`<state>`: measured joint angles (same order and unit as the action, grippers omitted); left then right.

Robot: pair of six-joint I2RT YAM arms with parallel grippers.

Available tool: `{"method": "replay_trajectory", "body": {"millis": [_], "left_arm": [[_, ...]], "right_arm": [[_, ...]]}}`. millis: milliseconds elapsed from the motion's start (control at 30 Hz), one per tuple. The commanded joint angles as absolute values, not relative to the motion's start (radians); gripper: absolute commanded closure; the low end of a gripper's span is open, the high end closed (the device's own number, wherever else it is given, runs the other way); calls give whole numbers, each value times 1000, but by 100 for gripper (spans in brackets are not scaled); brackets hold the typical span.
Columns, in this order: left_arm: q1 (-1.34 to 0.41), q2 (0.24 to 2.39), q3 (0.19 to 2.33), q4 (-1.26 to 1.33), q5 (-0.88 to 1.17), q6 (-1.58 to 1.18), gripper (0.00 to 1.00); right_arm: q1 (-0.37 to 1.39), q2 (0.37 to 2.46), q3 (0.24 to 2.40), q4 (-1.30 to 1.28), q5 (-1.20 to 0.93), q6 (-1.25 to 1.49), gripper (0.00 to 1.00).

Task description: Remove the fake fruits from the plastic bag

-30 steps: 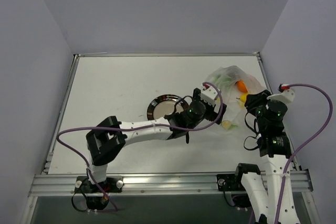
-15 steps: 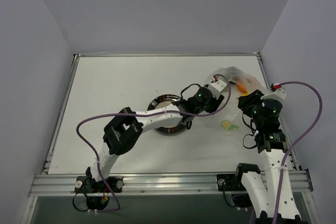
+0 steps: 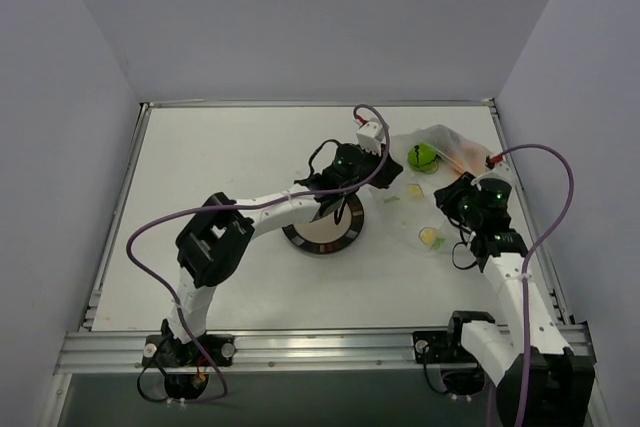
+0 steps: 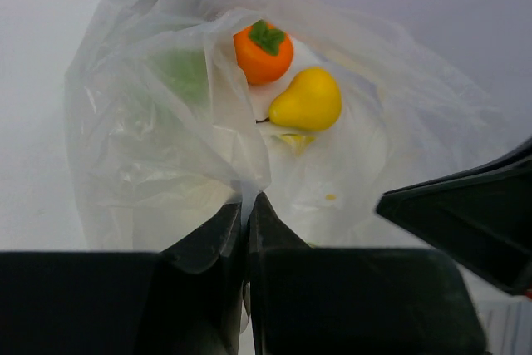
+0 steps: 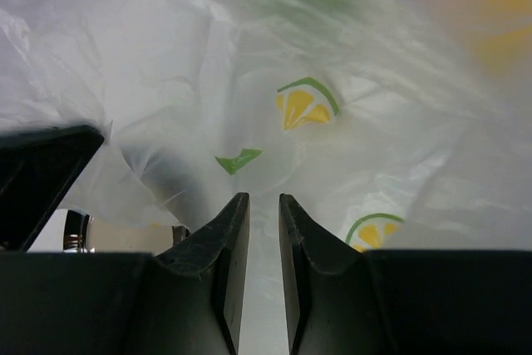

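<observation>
Left hand (image 4: 246, 201) is closed, pinching a fold of the plastic bag (image 4: 150, 147) between its fingertips. Bag film rises in front of the left wrist camera, mouth open toward it. The fake fruits are all inside the bag: orange fruit (image 4: 263, 54) with green leaf top, yellow fruit (image 4: 306, 100) pear-shaped, touching just below the orange one, and green ball (image 3: 422, 157) at the far end of the bag in the top view, blurred behind film in the left wrist view. Bag lies at the far right of the tabletop (image 3: 220, 177), between the two hands. Right hand (image 5: 258, 201) is at the bag's near right edge, fingers nearly together with a thin slit; bag film reaches the slit, can't tell if it is pinched. Lemon-slice print (image 5: 303, 106) shows on the film ahead of it. Metal plate (image 3: 320, 249) sits left of the bag, partly under the left arm.
</observation>
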<state>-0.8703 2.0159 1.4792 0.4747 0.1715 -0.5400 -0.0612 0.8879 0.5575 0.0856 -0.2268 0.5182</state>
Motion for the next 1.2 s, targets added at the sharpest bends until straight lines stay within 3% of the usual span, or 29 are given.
{"method": "replay_trajectory", "body": {"millis": [0, 267, 333, 500, 600, 667, 1167], "left_arm": [[-890, 1962, 1528, 598, 262, -659, 98], [-916, 1944, 1505, 654, 342, -741, 98], [-920, 1937, 1499, 649, 351, -741, 98], [-914, 1925, 1485, 663, 359, -762, 98], [-914, 1914, 1479, 661, 362, -772, 98], [-914, 1899, 1456, 684, 364, -790, 98], [-911, 1876, 1331, 779, 397, -913, 98]], "right_arm": [[17, 975, 560, 209, -166, 518, 82], [57, 1127, 575, 397, 66, 522, 51], [57, 1166, 583, 434, 104, 514, 37], [57, 1305, 615, 546, 100, 517, 12], [55, 1385, 632, 626, 78, 517, 4], [55, 1413, 644, 667, 90, 514, 0], [46, 1678, 696, 905, -52, 545, 0]]}}
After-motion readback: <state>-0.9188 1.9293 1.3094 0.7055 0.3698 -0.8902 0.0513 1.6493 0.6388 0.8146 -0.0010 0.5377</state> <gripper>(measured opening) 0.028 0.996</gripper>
